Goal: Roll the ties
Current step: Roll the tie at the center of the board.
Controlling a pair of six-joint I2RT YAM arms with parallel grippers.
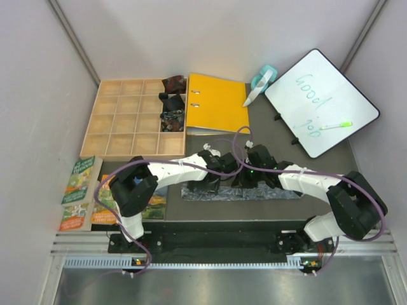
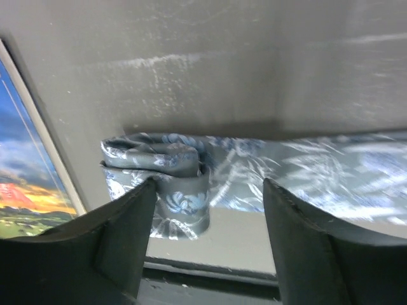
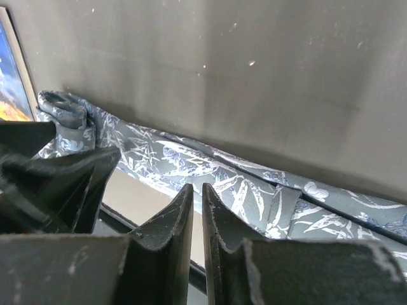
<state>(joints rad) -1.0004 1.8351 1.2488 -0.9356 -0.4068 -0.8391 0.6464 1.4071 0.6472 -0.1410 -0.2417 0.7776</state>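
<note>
A silvery grey-blue patterned tie (image 1: 280,192) lies stretched along the dark mat's near edge. Its left end is wound into a small loose roll (image 2: 159,159); the rest lies flat to the right (image 2: 331,171). My left gripper (image 2: 210,190) stands open around the roll, whose lower part rests against the left finger (image 2: 121,229), and the right finger is apart from it. My right gripper (image 3: 198,188) is shut with nothing between its fingers, just over the flat tie (image 3: 254,184). Three small rolled ties, dark red (image 1: 174,83), black (image 1: 170,101) and speckled (image 1: 172,121), sit in the wooden box.
The wooden compartment box (image 1: 121,121) stands at the back left, a yellow folder (image 1: 217,101) beside it. A whiteboard (image 1: 321,101) and a tape dispenser (image 1: 262,79) are at the back right. Picture books (image 1: 79,190) lie left of the tie, close to the roll.
</note>
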